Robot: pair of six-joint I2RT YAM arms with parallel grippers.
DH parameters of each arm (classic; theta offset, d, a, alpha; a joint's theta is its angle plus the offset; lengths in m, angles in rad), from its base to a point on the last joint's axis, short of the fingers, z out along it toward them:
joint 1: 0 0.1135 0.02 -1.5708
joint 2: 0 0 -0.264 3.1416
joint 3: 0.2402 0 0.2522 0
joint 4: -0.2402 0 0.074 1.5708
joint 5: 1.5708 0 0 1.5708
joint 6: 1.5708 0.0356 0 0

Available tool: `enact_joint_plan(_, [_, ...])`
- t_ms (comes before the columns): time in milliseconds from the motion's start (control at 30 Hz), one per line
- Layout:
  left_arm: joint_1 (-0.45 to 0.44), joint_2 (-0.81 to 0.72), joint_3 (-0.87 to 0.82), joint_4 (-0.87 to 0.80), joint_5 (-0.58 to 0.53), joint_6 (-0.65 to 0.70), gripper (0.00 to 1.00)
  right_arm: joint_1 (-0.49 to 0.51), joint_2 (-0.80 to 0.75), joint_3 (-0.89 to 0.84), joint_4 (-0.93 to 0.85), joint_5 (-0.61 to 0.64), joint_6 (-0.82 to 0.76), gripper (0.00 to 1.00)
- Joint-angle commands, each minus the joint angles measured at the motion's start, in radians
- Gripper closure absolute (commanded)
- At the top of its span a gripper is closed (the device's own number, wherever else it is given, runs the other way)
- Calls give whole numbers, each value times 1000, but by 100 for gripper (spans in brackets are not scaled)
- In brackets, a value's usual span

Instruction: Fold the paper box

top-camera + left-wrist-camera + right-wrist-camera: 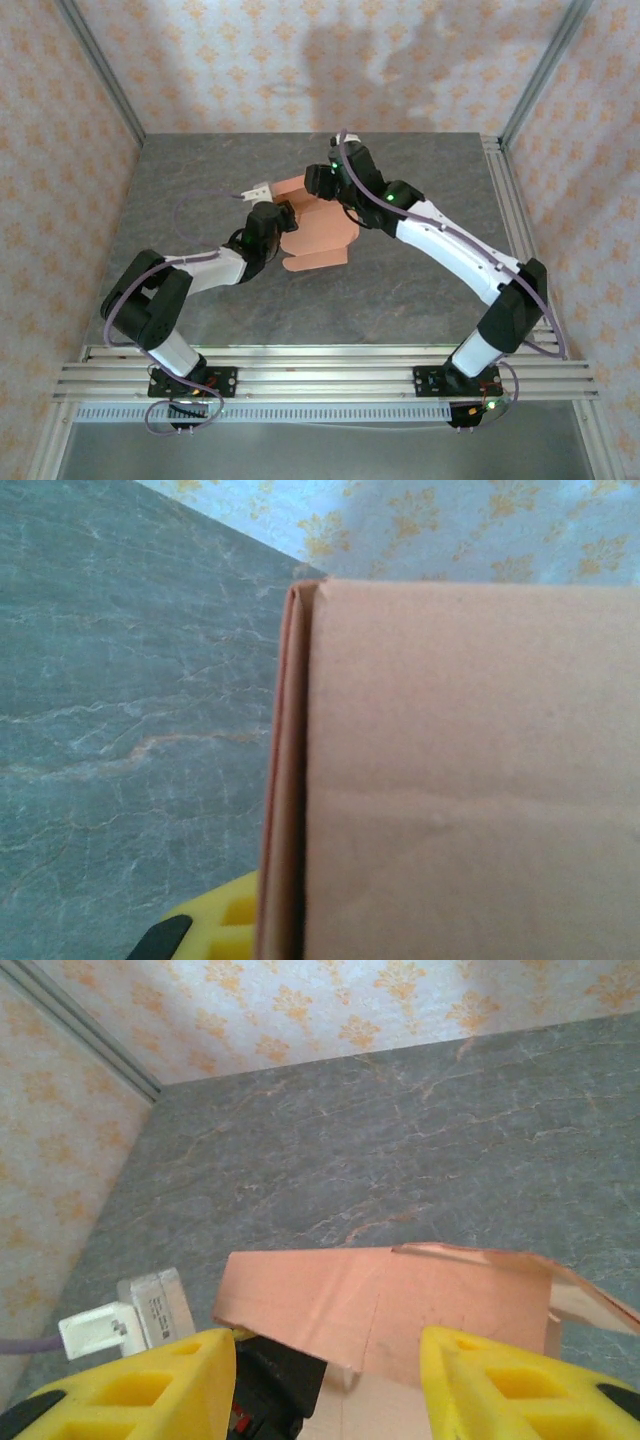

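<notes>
L gripper [281,219] closed tight, looks pinched on the left wall of the paper box [318,238]; card is doubled over at that edge. Box sits mid table [430,290], half formed: some walls up, one flap lying flat on the near side. R gripper [330,1390] fingers apart, held well above the raised far flap, no grip yet. Step imo: folding a side wall in. Next: R nips or pushes that flap over while L keeps the base steady, else card prob springs back.
</notes>
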Motion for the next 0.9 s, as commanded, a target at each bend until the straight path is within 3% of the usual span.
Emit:
enact_joint_plan(0, [-14, -37, -21, 32, -52, 15, 100, -4, 17, 50, -70, 50, 21, 49])
enact_joint_plan(500, [-14, -41, -16, 34, -25, 19, 100, -33, 69, 62, -80, -55, 88, 57])
enact_joint_plan(867, [-16, -31, 5, 10, 2, 45, 100, -33, 75, 69, -73, -64, 100, 80])
